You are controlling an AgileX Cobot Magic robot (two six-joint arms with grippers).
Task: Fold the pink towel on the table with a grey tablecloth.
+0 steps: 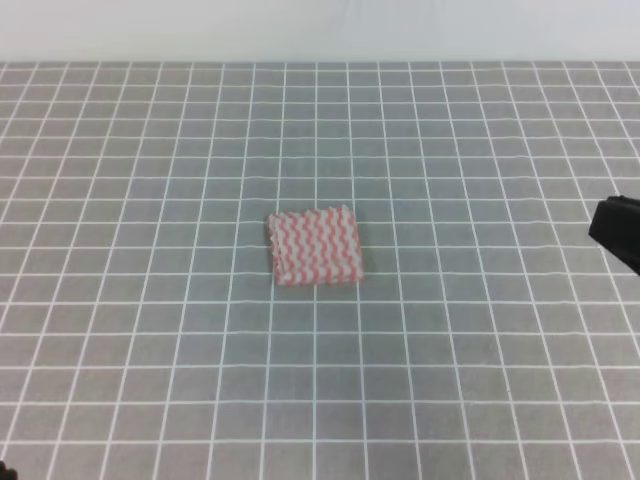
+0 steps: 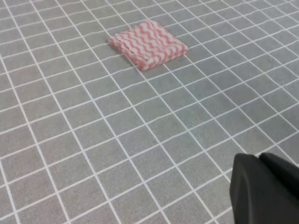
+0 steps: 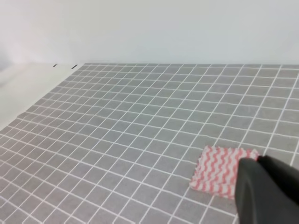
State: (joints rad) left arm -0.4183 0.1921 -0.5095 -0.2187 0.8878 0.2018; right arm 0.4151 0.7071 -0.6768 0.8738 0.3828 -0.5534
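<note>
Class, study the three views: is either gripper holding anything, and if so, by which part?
Nothing is held. The pink towel lies folded on the grey tablecloth, apart from the right gripper and the left gripper.

table with a grey tablecloth (image 1: 150,350) | on it: pink towel (image 1: 315,247), folded, flat

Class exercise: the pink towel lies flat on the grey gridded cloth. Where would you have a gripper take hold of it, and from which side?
Probably pinch a corner or edge of the pink towel, coming from above at a low angle. It lies flat as a small, roughly square pad with layered edges, so only its border offers anything to grasp. The right gripper sits on the towel's right, so the right edge looks nearest.
</note>
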